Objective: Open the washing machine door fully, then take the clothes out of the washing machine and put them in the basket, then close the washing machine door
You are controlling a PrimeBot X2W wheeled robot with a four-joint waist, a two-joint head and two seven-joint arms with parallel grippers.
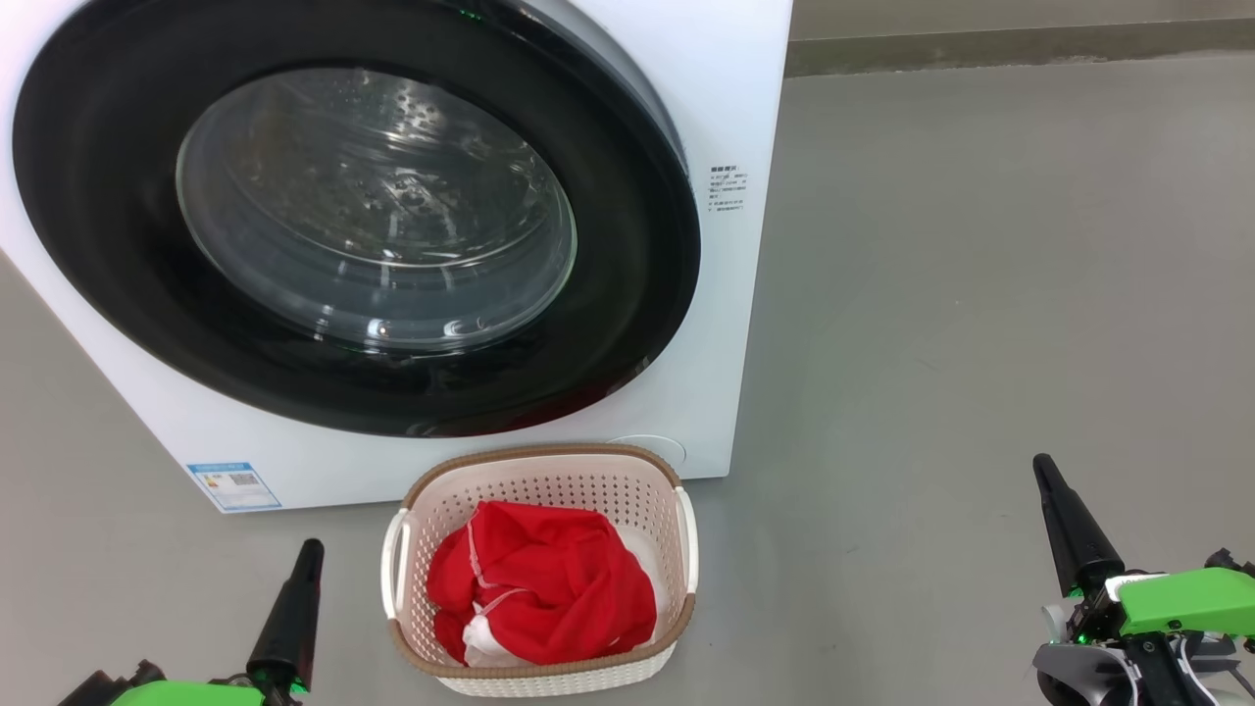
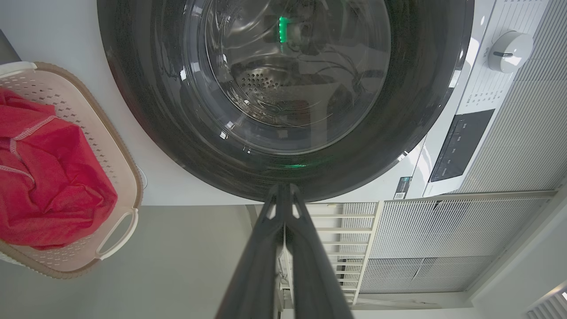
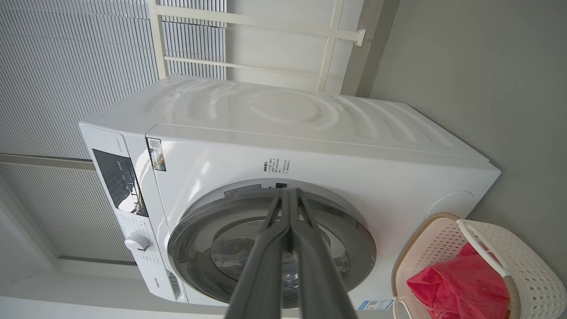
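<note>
Fingers (image 1: 289,618) pressed together and empty, left claw (image 1: 310,551) and right claw (image 1: 1045,469) point toward the washer (image 1: 726,98), low either side of the basket (image 1: 549,454). Clothes (image 1: 544,583) lie in it, before the shut door (image 1: 98,245). Wrist views add its dial (image 2: 509,51).

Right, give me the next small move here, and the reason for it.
Probably none but a stop: the clothes lie in the basket, the washing machine door looks shut against the washing machine, no red shows through its glass, and the left gripper and right gripper sit low beside the basket, jaws shut, touching nothing. I'd end here.
</note>
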